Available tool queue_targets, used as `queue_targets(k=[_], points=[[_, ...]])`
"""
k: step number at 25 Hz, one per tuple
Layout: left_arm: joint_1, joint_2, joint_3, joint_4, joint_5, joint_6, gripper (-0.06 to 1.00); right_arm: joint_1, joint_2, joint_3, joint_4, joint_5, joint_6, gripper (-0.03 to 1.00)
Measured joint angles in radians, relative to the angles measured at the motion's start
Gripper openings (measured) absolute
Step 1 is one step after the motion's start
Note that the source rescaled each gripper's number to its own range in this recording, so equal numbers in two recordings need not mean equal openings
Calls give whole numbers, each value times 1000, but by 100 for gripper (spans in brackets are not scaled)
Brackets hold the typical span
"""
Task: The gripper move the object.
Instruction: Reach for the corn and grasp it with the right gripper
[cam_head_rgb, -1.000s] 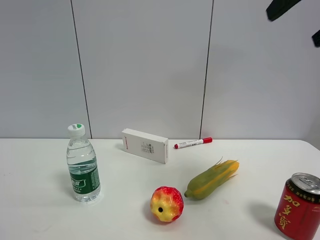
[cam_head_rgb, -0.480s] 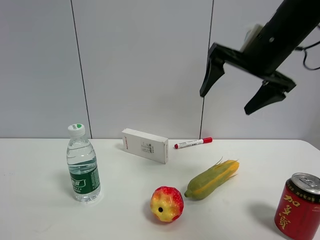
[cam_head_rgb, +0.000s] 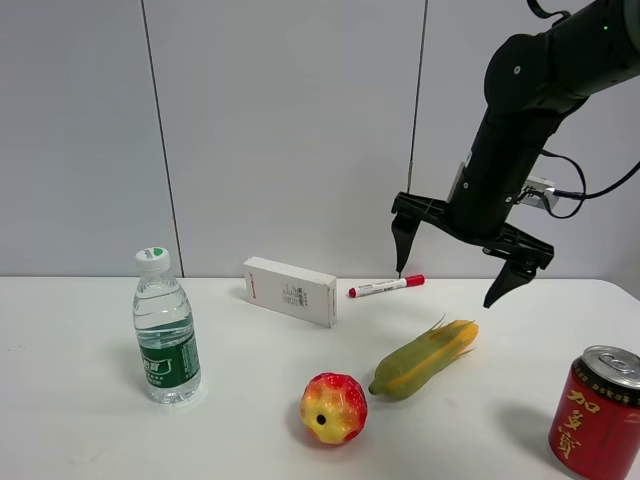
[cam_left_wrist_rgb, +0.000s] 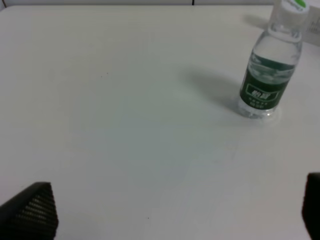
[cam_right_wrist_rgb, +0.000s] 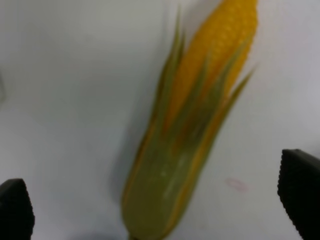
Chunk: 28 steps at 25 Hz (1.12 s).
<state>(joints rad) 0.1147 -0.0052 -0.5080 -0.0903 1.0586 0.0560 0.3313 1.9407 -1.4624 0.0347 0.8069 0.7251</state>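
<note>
Directly beneath the right claw (cam_head_rgb: 445, 285), a toy ear of corn (cam_head_rgb: 425, 358) lies flat on the white surface (cam_head_rgb: 250, 410), untouched. The claw hangs above with its two dark fingers spread wide, one off each side of the corn. The left claw (cam_left_wrist_rgb: 170, 207), spread too, hovers with a water bottle (cam_left_wrist_rgb: 270, 70) standing ahead of it.

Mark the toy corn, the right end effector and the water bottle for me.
toy corn (cam_head_rgb: 425, 358), exterior high view, middle of the husked body.
right end effector (cam_head_rgb: 445, 285), exterior high view, midway between its two spread fingertips.
water bottle (cam_head_rgb: 168, 360), exterior high view, on the green label.
</note>
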Motion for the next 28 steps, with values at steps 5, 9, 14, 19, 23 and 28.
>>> queue_targets(k=[5,9,14,19,23,28], points=[[0,0,0,0,0,0,100,16,63,-2,10,-24,66,100],[0,0,0,0,0,0,100,16,112,-2,54,-23,71,100],[0,0,0,0,0,0,100,23,152,-2,58,-25,71,100],[0,0,0,0,0,0,100,25,179,-2,53,-29,63,100],[0,0,0,0,0,0,100,25,191,-2,36,-31,60,100],[0,0,0,0,0,0,100,25,193,-2,8,-42,60,100]])
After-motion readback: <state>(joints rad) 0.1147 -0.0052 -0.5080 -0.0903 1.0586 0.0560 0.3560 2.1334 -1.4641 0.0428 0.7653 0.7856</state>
